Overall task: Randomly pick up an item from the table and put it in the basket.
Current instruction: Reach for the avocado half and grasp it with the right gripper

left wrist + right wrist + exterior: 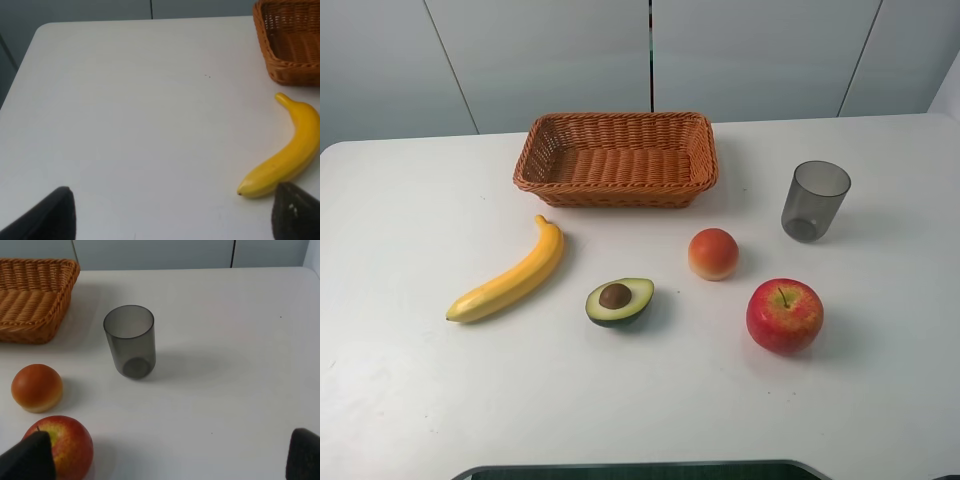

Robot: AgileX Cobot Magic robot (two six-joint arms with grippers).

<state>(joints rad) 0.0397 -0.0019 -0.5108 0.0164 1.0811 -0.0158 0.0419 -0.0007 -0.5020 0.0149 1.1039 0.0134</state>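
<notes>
Halved avocado (619, 301) is lying cut side up, pit showing, on the table (400, 180), in front of the basket (616, 192) toward the cam, well apart from it & touching nothing. Basket is sitting toward the far table edge. Banana (510, 275) is lying front-left of basket, stem end pointing at its corner. Orange-red fruit (713, 253) is sitting front-right of basket, red apple (784, 315) further out the same way, and grey cup (814, 200) is standing upright to the right of basket. Left gripper (175, 215) is hovering over the table left of basket, jaws spread wide, holding nothing. Right gripper (167, 457) is hovering right of basket near the apple, jaws also standing wide, holding nothing.
</notes>
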